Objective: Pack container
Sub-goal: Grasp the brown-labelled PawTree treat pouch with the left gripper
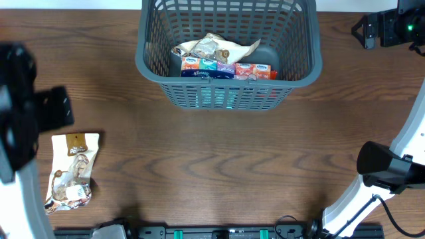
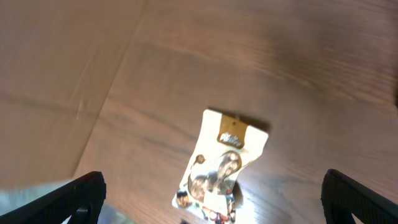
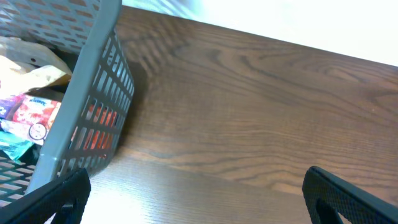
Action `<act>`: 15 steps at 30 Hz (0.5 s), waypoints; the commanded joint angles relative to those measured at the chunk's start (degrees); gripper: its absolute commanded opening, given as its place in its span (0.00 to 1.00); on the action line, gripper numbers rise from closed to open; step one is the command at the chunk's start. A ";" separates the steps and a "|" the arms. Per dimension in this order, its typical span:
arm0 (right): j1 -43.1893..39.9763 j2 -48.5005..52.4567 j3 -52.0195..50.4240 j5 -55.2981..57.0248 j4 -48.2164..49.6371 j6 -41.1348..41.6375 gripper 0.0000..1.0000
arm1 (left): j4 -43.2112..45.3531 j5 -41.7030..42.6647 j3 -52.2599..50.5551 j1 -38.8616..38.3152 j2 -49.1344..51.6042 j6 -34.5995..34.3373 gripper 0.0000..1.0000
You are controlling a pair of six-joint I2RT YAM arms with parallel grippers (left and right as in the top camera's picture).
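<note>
The dark grey slotted container (image 1: 229, 89) stands at the back middle of the table. It holds tissue packs (image 1: 226, 68) and a crumpled cream packet (image 1: 216, 46). It also shows in the right wrist view (image 3: 81, 112). A cream snack packet (image 1: 72, 170) lies flat at the front left, also in the left wrist view (image 2: 222, 168). My left gripper (image 2: 211, 208) is open and empty, high up, just beyond the packet's far end. My right gripper (image 3: 196, 202) is open and empty over bare table, right of the container.
The left arm (image 1: 20, 113) hangs over the table's left edge. The right arm's base (image 1: 385, 166) is at the front right, its wrist (image 1: 395, 26) at the back right corner. A pale surface lies beyond the table's left edge (image 2: 43, 74).
</note>
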 commanded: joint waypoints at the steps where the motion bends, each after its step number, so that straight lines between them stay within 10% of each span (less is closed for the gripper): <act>1: 0.11 -1.14 -0.17 -0.72 0.26 -0.63 0.99 | -0.26 -0.48 -7.13 2.67 -5.99 -3.87 0.99; 15: 0.11 -1.14 -0.17 -0.72 0.39 -0.63 0.99 | 3.78 0.09 -39.89 3.08 -26.32 -9.68 0.99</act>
